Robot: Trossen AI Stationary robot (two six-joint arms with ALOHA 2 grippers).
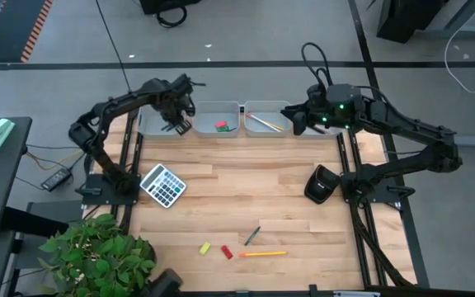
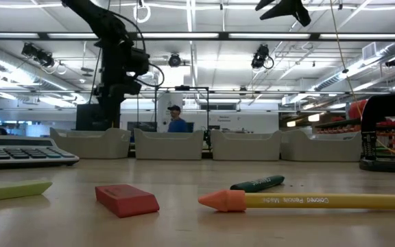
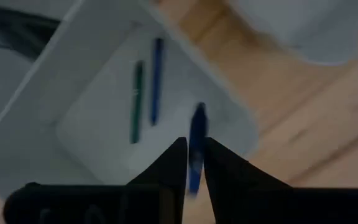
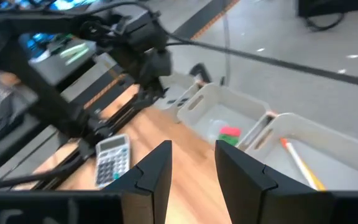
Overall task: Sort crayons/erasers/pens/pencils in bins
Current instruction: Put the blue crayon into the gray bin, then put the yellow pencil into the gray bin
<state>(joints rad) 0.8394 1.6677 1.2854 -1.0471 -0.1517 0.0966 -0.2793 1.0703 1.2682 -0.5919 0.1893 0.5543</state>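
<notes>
Four bins (image 1: 218, 108) are filling at twelve o'clock; left gripper (image 3: 194, 152), fingers barely parted, is letting a blue pen (image 3: 196, 146) go. Right gripper (image 4: 192, 163) is hovering open, while four items (image 1: 246, 247) are waiting at six o'clock.

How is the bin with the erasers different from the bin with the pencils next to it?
The eraser bin holds short stubby blocks, one red and one green; the pencil bin holds long thin sticks lying slantwise. The eraser bin sits left of the pencil bin in the high view. Both are light-grey open trays in one row.
</notes>
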